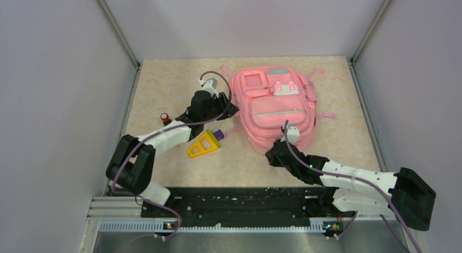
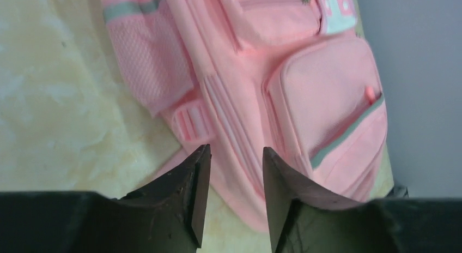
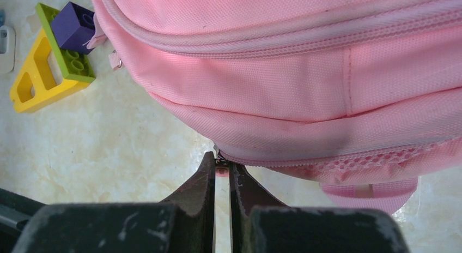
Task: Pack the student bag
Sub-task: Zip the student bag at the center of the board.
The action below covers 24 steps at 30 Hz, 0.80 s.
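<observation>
Two arms reach over a beige table (image 1: 169, 78). Farthest left stands a small red-capped thing (image 1: 164, 118). Right of it lies a yellow toy triangle (image 1: 199, 148) with a purple block (image 1: 218, 135) on it. The left gripper (image 2: 233, 155) hovers at the left side of the backpack (image 1: 275, 108), its jaws apart with nothing between them. The pink backpack lies flat in the middle of the table, pockets up. At its near edge the right gripper (image 3: 222, 161) has its jaws pinched narrow on a zip pull (image 3: 222, 179).
</observation>
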Each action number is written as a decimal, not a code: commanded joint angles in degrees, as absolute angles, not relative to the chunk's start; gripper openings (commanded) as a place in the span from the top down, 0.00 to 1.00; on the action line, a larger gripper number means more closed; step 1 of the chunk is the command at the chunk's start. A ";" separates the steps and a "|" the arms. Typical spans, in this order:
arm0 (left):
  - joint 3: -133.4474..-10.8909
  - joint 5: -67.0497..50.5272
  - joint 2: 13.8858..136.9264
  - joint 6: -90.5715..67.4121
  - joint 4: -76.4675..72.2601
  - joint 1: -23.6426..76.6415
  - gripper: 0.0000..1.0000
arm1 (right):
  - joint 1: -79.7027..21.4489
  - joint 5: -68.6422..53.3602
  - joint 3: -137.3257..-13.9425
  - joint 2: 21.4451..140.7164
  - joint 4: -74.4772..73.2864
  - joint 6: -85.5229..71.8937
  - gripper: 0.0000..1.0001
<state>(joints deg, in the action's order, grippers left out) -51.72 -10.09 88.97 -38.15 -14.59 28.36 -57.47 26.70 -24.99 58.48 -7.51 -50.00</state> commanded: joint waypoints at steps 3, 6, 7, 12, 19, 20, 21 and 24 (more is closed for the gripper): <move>-41.92 -10.20 78.86 -45.30 -18.23 34.03 0.40 | -56.78 21.42 -24.94 57.39 -8.24 -46.67 1.00; -38.17 -9.23 77.62 -49.86 -23.10 38.14 0.32 | -56.80 19.60 -24.99 58.48 -6.62 -47.53 1.00; -37.29 -8.96 78.03 -51.35 -25.53 39.47 0.31 | -56.80 19.04 -24.96 58.87 -6.02 -47.66 1.00; -36.10 -8.99 84.20 -57.46 -32.71 43.64 0.28 | -56.78 18.73 -26.09 59.83 -5.60 -47.26 1.00; -35.18 -6.72 89.00 -60.84 -36.74 46.98 0.27 | -56.78 19.20 -26.12 56.74 -6.13 -46.63 1.00; -34.73 -6.00 89.15 -61.04 -36.91 47.22 0.27 | -56.80 19.57 -25.92 56.19 -6.11 -46.60 1.00; -34.28 -5.44 89.39 -61.14 -37.30 47.37 0.27 | -56.84 20.06 -25.68 55.72 -5.99 -46.58 1.00; -33.71 -4.78 90.72 -61.97 -38.06 47.37 0.27 | -56.80 21.42 -25.52 54.71 -6.19 -46.44 1.00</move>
<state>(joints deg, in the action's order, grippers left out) -34.74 -7.14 89.52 -60.07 -32.60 47.05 -56.71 22.68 -24.82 57.23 -6.98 -47.11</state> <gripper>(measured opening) 0.733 0.039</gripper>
